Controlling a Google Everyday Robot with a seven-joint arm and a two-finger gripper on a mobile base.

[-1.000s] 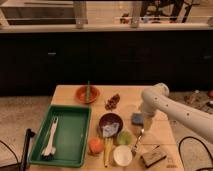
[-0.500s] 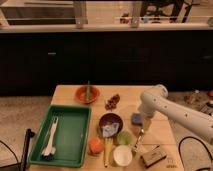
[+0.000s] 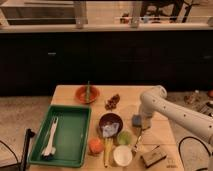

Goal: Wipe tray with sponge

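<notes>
Camera view, hand: the hand (image 3: 143,123) hangs low over the right half of the table (image 3: 161,137), at the end of the white arm. Open or closed, I cannot tell.
Sponge: the sponge (image 3: 136,120) lies flat on the table, just beside the hand on its tray-ward side. Whether they touch, I can't say.
Handling: it looks soft, light and squashy. A pinch from above across its short sides should hold, and it will give under pressure.
Tray: the tray (image 3: 72,127) sits well apart from the hand, beyond the dark bowl (image 3: 110,121), with a white brush (image 3: 50,137) lying inside.
Surface: pale wood, flat, and crowded around the hand.
Room: dark cabinet fronts behind the table, speckled floor beside it.
</notes>
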